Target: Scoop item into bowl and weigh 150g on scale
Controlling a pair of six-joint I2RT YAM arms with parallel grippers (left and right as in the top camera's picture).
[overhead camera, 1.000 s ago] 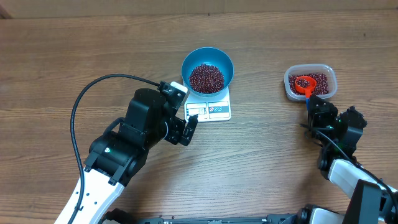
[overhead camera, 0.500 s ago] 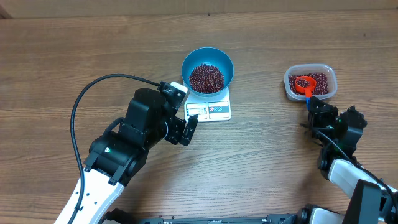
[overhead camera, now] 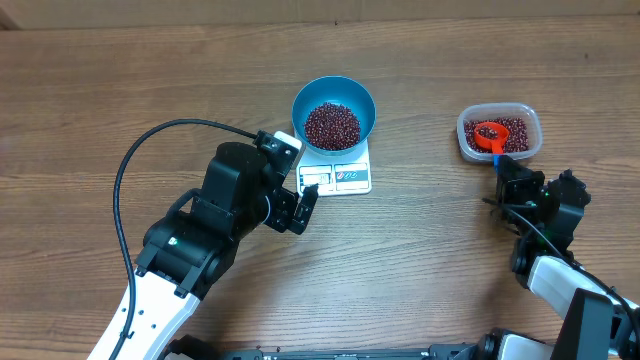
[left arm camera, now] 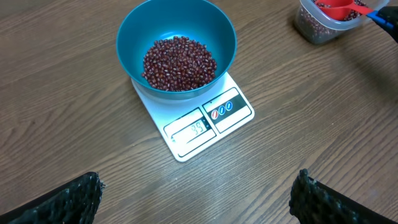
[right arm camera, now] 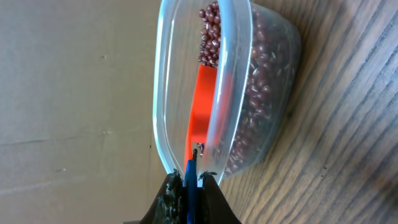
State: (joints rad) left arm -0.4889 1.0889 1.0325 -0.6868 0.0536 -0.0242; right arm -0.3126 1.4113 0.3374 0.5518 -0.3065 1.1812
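Well, from above, the blue bowl (overhead camera: pixel 335 87) sits squarely on the white scale (overhead camera: pixel 350 178) in the middle of the desk (overhead camera: pixel 120 80), so whatever goes in gets weighed at once. A mound of red-brown beans (overhead camera: pixel 331 125) already lies in it. The clear tub (overhead camera: pixel 463 135) holding the rest of the beans stands well apart to the right. The orange scoop (overhead camera: pixel 489 132) lies in it, its blue handle (overhead camera: pixel 497 160) poking over the near rim to the right end effector (overhead camera: pixel 504 170). The left arm (overhead camera: pixel 235 195) waits just beside the scale, I'd say to keep its camera on the readout. Through the left wrist, the left end effector (left arm camera: pixel 199 202) is spread wide with nothing between its fingers, looking down on the bowl, the beans and the display (left arm camera: pixel 193 129), whose digits are too faint for me to trust. Through the right wrist, the jaws are pinched narrow on the blue handle, and the scoop's orange body rests against the tub's inner wall among the beans; that grip looks meant for lifting another scoopful. Against a second ago, those right jaws have closed in on the handle, while the bowl, scale, tub and left arm look unmoved.
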